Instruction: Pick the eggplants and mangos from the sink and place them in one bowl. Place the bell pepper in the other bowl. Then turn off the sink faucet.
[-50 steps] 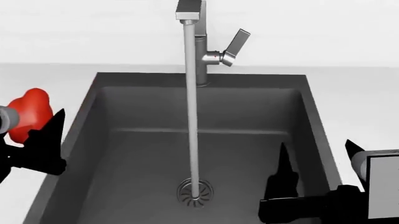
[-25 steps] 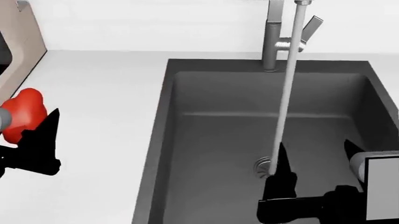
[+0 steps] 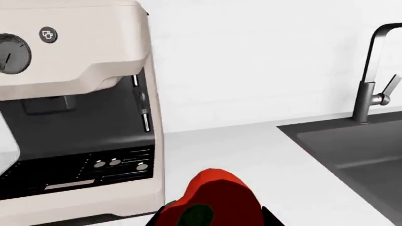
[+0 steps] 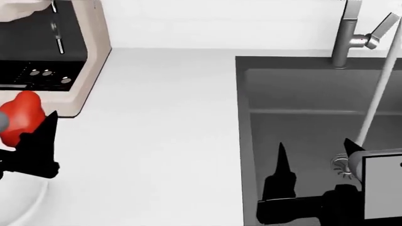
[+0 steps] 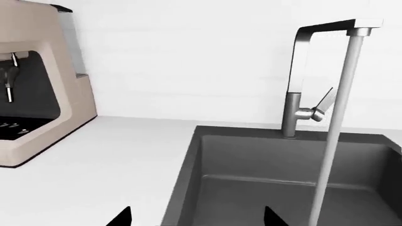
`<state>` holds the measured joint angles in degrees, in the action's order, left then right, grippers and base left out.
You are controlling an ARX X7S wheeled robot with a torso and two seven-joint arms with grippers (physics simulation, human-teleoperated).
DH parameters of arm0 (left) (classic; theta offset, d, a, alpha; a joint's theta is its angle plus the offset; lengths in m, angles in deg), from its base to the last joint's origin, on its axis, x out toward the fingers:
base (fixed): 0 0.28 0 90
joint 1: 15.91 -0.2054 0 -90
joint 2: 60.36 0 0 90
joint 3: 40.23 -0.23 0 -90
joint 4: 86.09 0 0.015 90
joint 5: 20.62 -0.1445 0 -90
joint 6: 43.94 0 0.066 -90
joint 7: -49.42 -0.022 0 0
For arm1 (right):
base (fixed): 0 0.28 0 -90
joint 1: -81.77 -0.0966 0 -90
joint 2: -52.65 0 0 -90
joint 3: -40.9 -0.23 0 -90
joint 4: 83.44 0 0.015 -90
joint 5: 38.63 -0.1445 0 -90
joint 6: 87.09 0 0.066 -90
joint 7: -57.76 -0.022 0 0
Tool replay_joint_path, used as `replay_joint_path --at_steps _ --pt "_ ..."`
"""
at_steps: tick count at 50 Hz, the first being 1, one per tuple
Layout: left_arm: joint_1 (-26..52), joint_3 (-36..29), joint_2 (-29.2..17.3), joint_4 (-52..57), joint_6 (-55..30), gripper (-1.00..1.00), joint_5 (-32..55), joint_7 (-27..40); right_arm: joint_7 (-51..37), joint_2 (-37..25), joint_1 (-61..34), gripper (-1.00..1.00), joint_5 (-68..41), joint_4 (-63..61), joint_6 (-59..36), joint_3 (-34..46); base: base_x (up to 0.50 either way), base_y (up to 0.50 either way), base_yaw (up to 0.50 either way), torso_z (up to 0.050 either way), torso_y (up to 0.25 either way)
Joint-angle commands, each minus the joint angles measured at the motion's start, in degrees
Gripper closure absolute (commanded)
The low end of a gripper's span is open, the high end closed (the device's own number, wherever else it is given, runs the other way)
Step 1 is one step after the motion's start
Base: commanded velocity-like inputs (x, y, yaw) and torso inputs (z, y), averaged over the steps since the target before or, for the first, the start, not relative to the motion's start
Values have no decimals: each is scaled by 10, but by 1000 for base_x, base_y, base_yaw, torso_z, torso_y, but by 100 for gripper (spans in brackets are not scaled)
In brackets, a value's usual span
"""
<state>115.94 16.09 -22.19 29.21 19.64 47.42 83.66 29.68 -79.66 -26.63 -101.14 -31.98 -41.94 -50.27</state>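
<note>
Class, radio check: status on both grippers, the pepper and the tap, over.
Left gripper shut on pepper, over the counter. Right gripper open, empty, above sink. Faucet running. Coffee machine close behind the pepper.

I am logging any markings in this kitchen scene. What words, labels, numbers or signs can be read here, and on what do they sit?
No readable words or numbers appear in any view.
Coffee machine: a small square cup-like icon near its upper corner, no text.
Its round dial: a single pointer line, no numerals.
Its front buttons: unmarked as far as can be told.
Sink faucet: no brand visible.
</note>
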Motion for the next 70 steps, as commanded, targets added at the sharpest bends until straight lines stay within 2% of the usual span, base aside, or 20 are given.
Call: replay_joint_path --at_steps 1,27,38,41,42,45,49,51,55,61,70 --pt "-8 12 -4 -9 12 100 8 -8 5 3 -4 -100 7 3 -1 3 -2 500 0 0 0" --pt "-10 9 1 1 8 100 11 -3 8 1 18 -100 9 -6 15 -6 -6 500 0 0 0" --pt "-8 3 10 5 3 100 13 -4 -2 -7 23 -100 0 -14 15 -19 -261 498 0 0 0" --pt "-6 2 11 4 3 100 13 -9 -6 -4 26 -100 -3 -13 22 -29 -54 43 0 0 0" --pt "-2 -9 11 12 -1 100 -11 -18 -6 -5 26 -100 -2 -13 21 -27 0 0 0 0 0" --pt "18 -16 19 11 -23 100 11 -31 -8 -5 22 -100 -3 -12 18 -24 0 0 0 0 0" --pt "68 -25 45 5 -69 100 66 -25 -16 -11 20 -100 -14 -15 14 -33 0 0 0 0 0" --pt "110 -27 72 -19 -105 100 137 -20 -19 -11 18 -100 -19 -17 11 -32 0 0 0 0 0" --pt "152 -46 107 -40 -142 100 169 -21 -21 -10 18 -100 -23 -16 8 -29 0 0 0 0 0" --pt "189 -74 157 -73 -174 100 183 -33 -16 -7 17 -100 -20 -10 8 -22 0 0 0 0 0" --pt "203 -104 209 -96 -190 100 183 -41 -1 3 25 -100 -5 1 21 -13 0 0 0 0 0"
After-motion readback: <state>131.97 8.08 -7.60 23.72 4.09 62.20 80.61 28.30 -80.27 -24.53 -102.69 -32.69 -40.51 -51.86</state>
